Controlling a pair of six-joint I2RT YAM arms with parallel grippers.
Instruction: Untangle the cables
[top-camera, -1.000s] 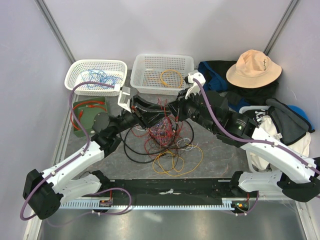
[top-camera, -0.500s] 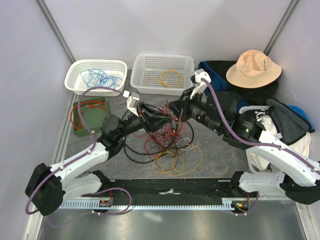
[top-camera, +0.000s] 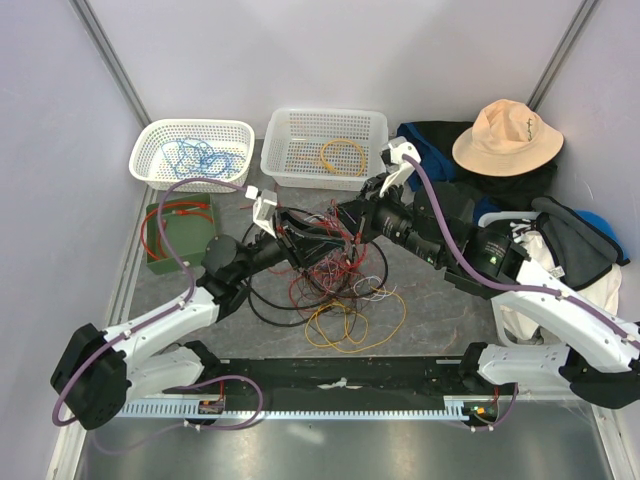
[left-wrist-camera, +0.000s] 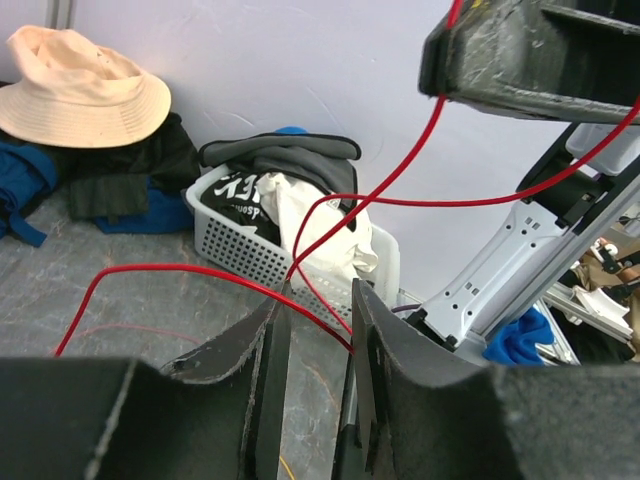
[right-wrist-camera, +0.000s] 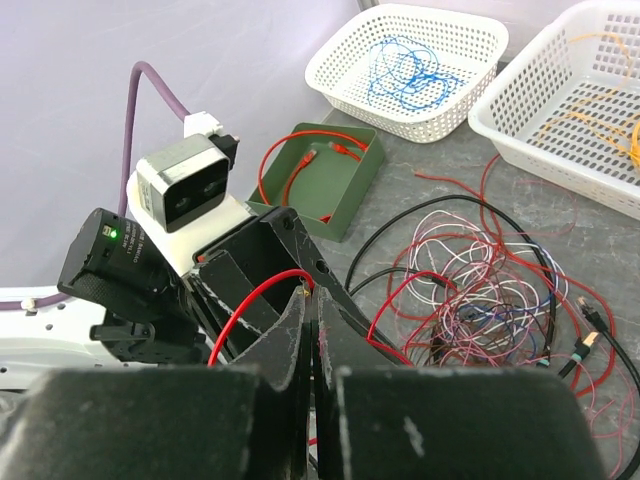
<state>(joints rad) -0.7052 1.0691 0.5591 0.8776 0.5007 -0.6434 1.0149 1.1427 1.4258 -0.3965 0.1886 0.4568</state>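
The cables (top-camera: 330, 268) lie in a tangle of red, white, maroon and blue wires at the table's middle, also seen in the right wrist view (right-wrist-camera: 490, 300). A black cable (top-camera: 262, 300) loops to its left and yellow loops (top-camera: 345, 325) lie in front. My right gripper (top-camera: 340, 222) (right-wrist-camera: 312, 295) is shut on a red wire (right-wrist-camera: 250, 300) high above the tangle. My left gripper (top-camera: 305, 238) (left-wrist-camera: 318, 300) is open right beside it. The same red wire (left-wrist-camera: 200, 270) crosses the gap between the left gripper's fingers and runs up to the right gripper (left-wrist-camera: 530, 50).
A white basket (top-camera: 145, 150) with blue cables and a second white basket (top-camera: 275, 150) with a yellow cable stand at the back. A green box (top-camera: 185, 235) with a red cable sits at the left. A hat (top-camera: 505, 135), dark clothes and a laundry basket (left-wrist-camera: 240, 250) fill the right.
My left gripper has moved down, beside the right gripper over the tangle. The right gripper has shifted slightly, still holding the red wire.
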